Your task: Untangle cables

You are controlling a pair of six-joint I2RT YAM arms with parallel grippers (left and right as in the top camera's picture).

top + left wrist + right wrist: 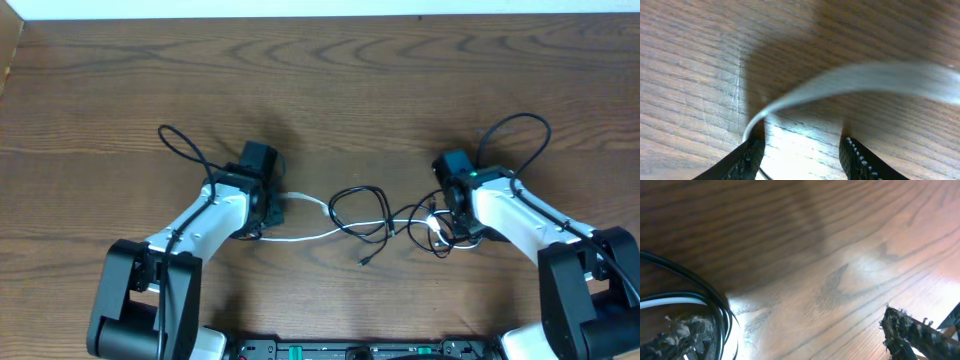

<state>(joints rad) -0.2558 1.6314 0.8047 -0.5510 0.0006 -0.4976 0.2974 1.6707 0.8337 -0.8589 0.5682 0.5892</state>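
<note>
**Supervisor:** State the hazards from this position.

**Operator:** My left fingers (747, 159) stand apart. The thin white cable (865, 82) is raised off the wood and runs up against the inner face of one finger, but it is not pinched. If I pull away from here, I judge that it will slip off and drop. My right fingers (910, 332) are spread wide and hold nothing. The thin black cables (705, 287) and a run of the white one lie just beside one finger. Closing there could clamp both colours together and tighten the knot.

**Supervisor:** Locate the tangle.

**Operator:** It lies between the two arms, nearer the right one, where black loops cross the white line. A small black plug end (364, 261) lies loose on the robot's side of the loops, and a careless drag could snag it.

**Supervisor:** Surface and room?

**Operator:** The surface is a flat, dark wood-grain tabletop (320, 80). Glare under both wrist cameras suggests a smooth finish, so I expect the cables to slide rather than anchor. Of the room I see only a pale strip (300, 8) along the far edge.
</note>
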